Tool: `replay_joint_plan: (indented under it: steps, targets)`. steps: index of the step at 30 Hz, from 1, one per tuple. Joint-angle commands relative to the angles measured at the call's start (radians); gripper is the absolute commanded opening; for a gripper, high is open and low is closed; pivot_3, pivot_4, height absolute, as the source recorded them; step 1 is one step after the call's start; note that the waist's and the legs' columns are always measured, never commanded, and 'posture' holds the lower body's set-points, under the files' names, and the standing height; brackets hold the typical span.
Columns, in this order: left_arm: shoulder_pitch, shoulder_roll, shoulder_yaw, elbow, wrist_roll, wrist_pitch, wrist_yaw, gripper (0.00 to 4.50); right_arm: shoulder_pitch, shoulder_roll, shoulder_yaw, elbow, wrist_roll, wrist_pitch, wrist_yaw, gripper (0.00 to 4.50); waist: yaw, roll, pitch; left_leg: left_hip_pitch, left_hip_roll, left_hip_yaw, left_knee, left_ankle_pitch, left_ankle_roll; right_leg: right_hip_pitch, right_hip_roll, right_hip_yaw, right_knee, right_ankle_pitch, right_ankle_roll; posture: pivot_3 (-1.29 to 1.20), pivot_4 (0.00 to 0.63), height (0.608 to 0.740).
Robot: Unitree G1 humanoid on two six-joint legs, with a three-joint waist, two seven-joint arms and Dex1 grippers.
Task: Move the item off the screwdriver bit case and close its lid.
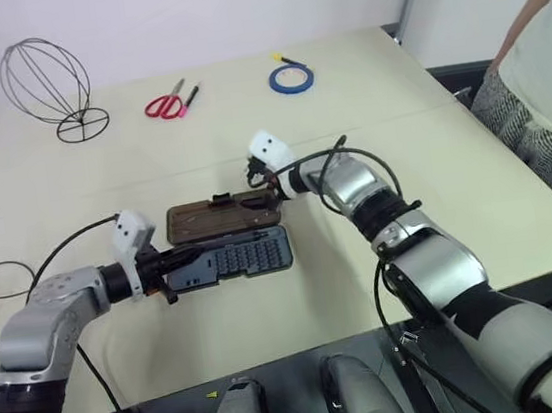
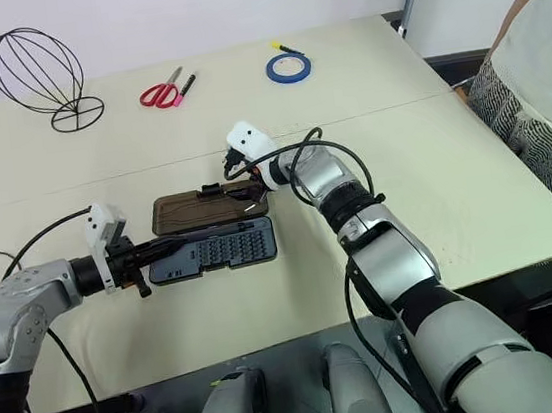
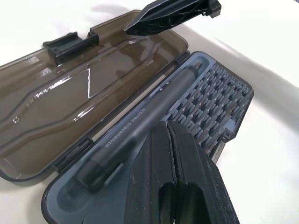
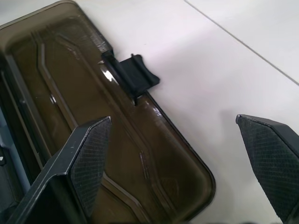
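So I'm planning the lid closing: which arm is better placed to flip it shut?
The right: its open gripper straddles the far edge of the lid, by the latch. The shut left gripper rests at the case.

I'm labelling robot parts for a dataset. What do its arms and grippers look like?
Both arms have silver-grey metal shells with black joint rings, and loose black cables loop along them. A white block sits on each wrist. The left gripper and the right gripper are black plastic, and the right one's jaws have cross-hatched pads.
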Motion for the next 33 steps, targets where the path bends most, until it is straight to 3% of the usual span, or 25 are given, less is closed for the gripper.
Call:
replay_joint_plan:
  steps: [1,18,21,28,33]
  targets:
    - [0.015,0.012,0.035,-0.043,-0.001,-0.017,0.01,0.0,-0.051,0.019,-0.021,0.063,-0.004,-0.068,0.009,4.45,0.0,0.0,0.0,0.0,0.0,0.0,0.0,0.0,0.0,0.0,0.0,0.0,0.0,0.0,0.0,0.0,0.15,0.74]
    - [0.058,0.024,0.085,-0.1,-0.015,0.001,0.053,0.0,-0.107,0.052,-0.071,0.247,-0.021,-0.157,-0.005,4.45,0.0,0.0,0.0,0.0,0.0,0.0,0.0,0.0,0.0,0.0,0.0,0.0,0.0,0.0,0.0,0.0,0.15,0.74]
    - [0.063,0.024,0.09,-0.106,-0.019,0.002,0.058,0.0,-0.108,0.053,-0.073,0.262,-0.027,-0.157,-0.005,3.57,0.0,0.0,0.0,0.0,0.0,0.0,0.0,0.0,0.0,0.0,0.0,0.0,0.0,0.0,0.0,0.0,0.15,0.74]
    - [0.066,0.026,0.103,-0.108,-0.016,-0.003,0.071,0.0,-0.098,0.05,-0.043,0.276,-0.07,-0.171,0.03,0.06,-0.006,0.0,0.0,0.001,0.0,0.0,-0.001,0.0,0.0,0.0,0.0,0.0,0.0,0.0,0.0,0.0,0.15,0.74]
    - [0.064,0.028,0.114,-0.11,-0.011,-0.004,0.078,0.0,-0.079,0.046,0.001,0.27,-0.121,-0.212,0.083,0.02,-0.01,0.0,0.0,0.002,0.0,0.0,0.0,0.0,0.0,0.001,0.0,0.0,0.001,0.0,0.0,0.0,0.15,0.74]
